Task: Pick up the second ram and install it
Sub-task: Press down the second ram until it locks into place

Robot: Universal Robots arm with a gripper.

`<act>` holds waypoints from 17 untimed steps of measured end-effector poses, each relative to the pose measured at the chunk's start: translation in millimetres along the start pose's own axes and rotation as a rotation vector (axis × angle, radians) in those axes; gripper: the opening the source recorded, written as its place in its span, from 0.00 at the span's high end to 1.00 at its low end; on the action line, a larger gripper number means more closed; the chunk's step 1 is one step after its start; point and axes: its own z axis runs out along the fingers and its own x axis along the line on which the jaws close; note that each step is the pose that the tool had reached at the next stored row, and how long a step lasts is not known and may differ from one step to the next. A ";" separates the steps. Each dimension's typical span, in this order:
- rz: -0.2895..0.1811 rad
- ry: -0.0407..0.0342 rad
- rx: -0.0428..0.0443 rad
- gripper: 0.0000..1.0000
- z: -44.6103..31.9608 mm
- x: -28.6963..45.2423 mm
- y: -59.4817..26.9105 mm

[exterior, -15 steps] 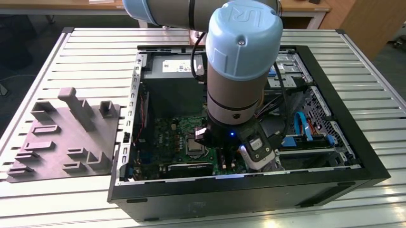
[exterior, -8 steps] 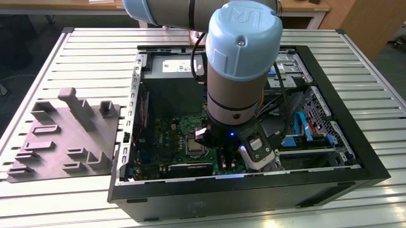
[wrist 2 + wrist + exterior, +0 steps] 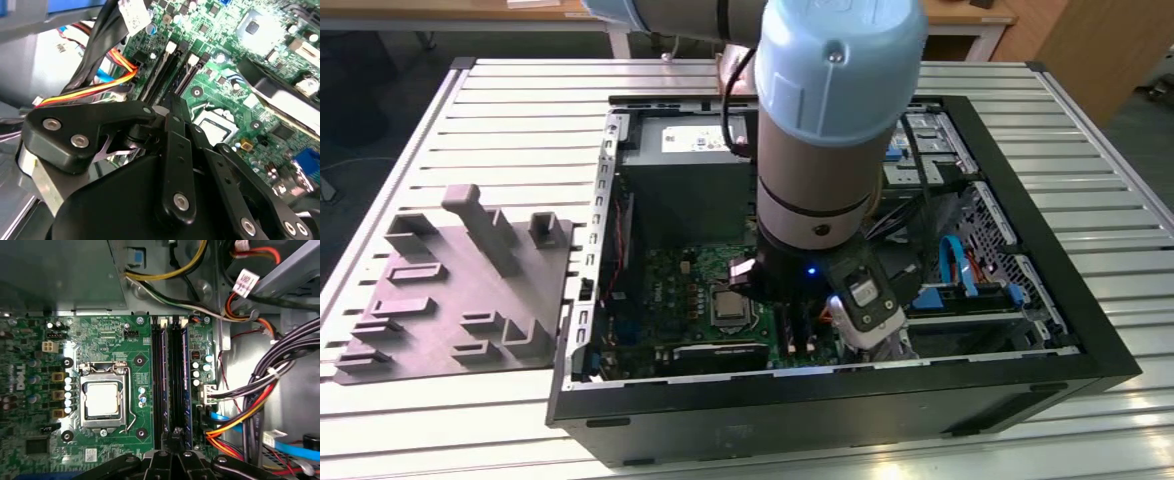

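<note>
My gripper [image 3: 781, 300] reaches down into the open computer case, over the green motherboard [image 3: 105, 340]. In the first wrist view two long dark strips with bluish sides stand edge-on in the memory slots. The second ram [image 3: 176, 375] is the strip nearer the cable bundle, and the other strip [image 3: 158, 375] runs beside it. The gripper [image 3: 175, 434] has its black fingers drawn together right at that ram's top edge. I cannot tell whether they pinch it or only touch it. In the second wrist view the gripper [image 3: 172, 102] hangs over the slots [image 3: 167, 70].
The processor socket [image 3: 102, 400] lies beside the slots. Orange, yellow, black and blue cables [image 3: 250, 410] crowd the slots' other side. The grey power supply [image 3: 687, 160] sits at the case's far end. A grey parts fixture [image 3: 454, 290] lies outside the case at the exterior view's left.
</note>
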 end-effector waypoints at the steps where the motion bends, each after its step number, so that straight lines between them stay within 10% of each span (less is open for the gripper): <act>1: 0.000 0.0000 -0.0001 0.90 -3.5 -0.2 0.3; 6: 0.000 0.0001 0.0002 0.90 -17.3 -1.1 1.4; 17: 0.000 -0.0001 0.0014 0.90 -16.7 -0.7 10.2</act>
